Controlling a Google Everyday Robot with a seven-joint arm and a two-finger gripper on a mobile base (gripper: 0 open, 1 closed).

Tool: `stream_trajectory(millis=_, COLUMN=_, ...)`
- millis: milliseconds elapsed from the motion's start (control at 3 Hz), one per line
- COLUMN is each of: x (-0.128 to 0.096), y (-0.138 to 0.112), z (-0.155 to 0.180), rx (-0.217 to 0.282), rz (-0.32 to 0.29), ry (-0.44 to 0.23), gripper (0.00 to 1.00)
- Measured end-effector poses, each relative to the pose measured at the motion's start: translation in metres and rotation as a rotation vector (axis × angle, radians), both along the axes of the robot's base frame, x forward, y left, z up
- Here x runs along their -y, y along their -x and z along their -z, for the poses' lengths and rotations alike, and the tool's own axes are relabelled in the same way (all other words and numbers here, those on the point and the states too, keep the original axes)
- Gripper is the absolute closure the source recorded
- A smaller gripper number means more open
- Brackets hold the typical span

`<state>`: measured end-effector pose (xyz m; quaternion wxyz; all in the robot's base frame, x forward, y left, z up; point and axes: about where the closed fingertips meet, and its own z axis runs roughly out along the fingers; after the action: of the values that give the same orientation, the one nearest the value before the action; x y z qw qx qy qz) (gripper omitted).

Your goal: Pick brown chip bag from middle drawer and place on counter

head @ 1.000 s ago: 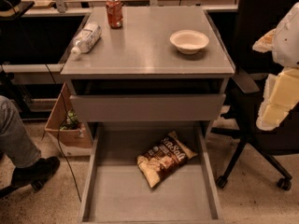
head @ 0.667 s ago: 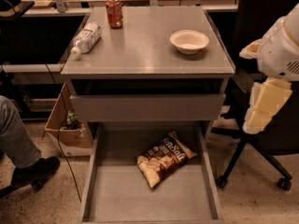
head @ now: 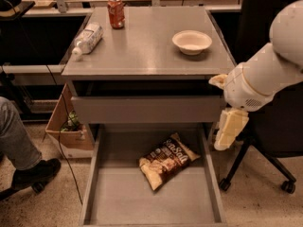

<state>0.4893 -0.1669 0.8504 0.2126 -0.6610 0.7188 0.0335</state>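
The brown chip bag (head: 166, 161) lies flat on the floor of the open middle drawer (head: 109, 200), near its middle and toward the back, with "Sea Salt" lettering showing. The counter (head: 142, 51) is the grey cabinet top above. My gripper (head: 229, 129) hangs at the right of the cabinet, beside the drawer's right wall and above it, pale fingers pointing down. It is to the right of the bag and apart from it. Nothing shows in it.
On the counter stand a red can (head: 116, 13), a clear plastic bottle (head: 88, 39) lying on its side, and a white bowl (head: 191, 41). A black office chair (head: 270, 141) is at the right. A person's leg and shoe (head: 23, 160) and a cardboard box (head: 66, 131) are at the left.
My arm has swung in from the right edge toward the cabinet, and the gripper has come down next to the drawer's right side. The bag has not moved.
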Motion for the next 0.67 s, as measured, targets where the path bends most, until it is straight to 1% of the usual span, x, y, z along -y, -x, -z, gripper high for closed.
stream_trajectory(millis=333, x=-0.023, y=-0.005, z=0.041, rx=-0.004, rz=-0.061, ry=-0.046, gripper=0.0)
stream_trajectory(millis=667, x=-0.055, y=-0.001, z=0.083, rx=-0.002, rz=-0.14, ry=-0.099, gripper=0.0)
